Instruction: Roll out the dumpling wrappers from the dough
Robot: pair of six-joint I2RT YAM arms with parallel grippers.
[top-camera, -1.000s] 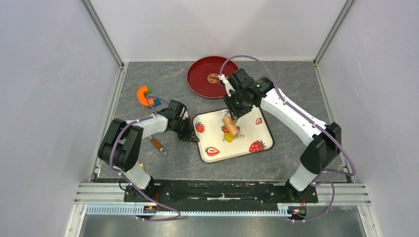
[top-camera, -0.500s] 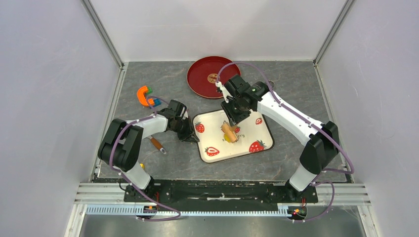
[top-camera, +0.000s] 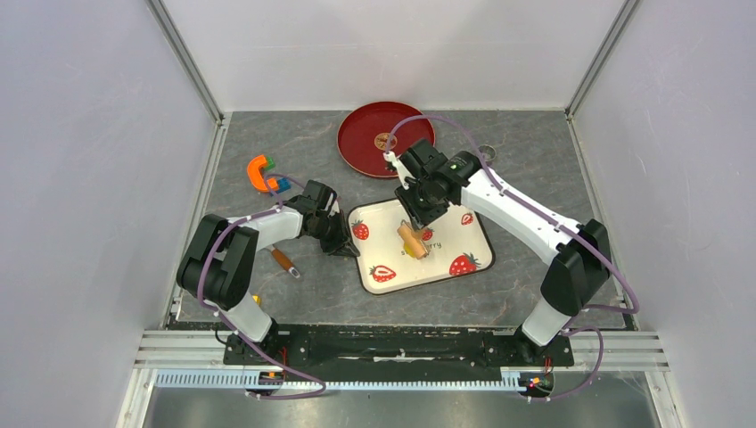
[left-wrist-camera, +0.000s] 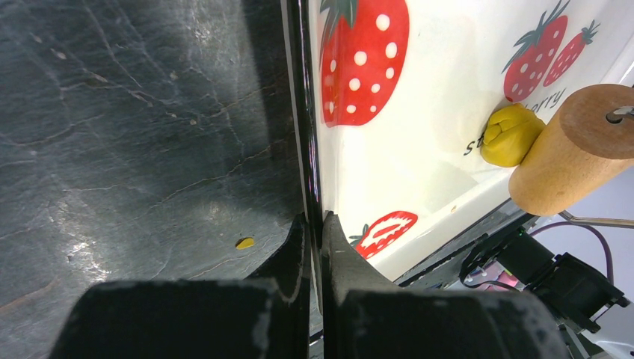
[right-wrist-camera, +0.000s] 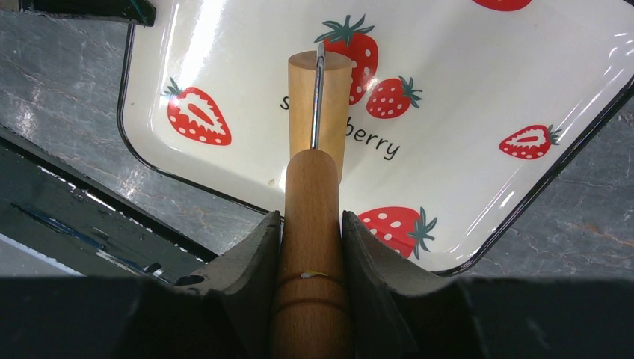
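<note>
A white strawberry tray [top-camera: 446, 234] lies mid-table. My left gripper [top-camera: 343, 245] is shut on its black left rim [left-wrist-camera: 303, 149], fingertips [left-wrist-camera: 314, 218] pinching the edge. My right gripper [top-camera: 417, 209] is shut on the handle [right-wrist-camera: 310, 224] of a wooden rolling pin [top-camera: 412, 239]. Its roller [left-wrist-camera: 572, 149] rests on the tray against a yellow dough lump [left-wrist-camera: 511, 134]. The roller [right-wrist-camera: 303, 97] hides the dough in the right wrist view. A round gold emblem is printed on the red plate [top-camera: 361, 147] behind the tray.
An orange and blue tool [top-camera: 261, 174] lies at the left. An orange-handled tool [top-camera: 283, 260] sits near the left arm. A small metal ring [top-camera: 487, 152] lies at the back right. A yellow crumb [left-wrist-camera: 244, 242] is on the slate beside the tray.
My right gripper has moved nearer and slightly left, bringing the roller down the tray onto the dough, which now shows less from above. The left arm has not moved.
</note>
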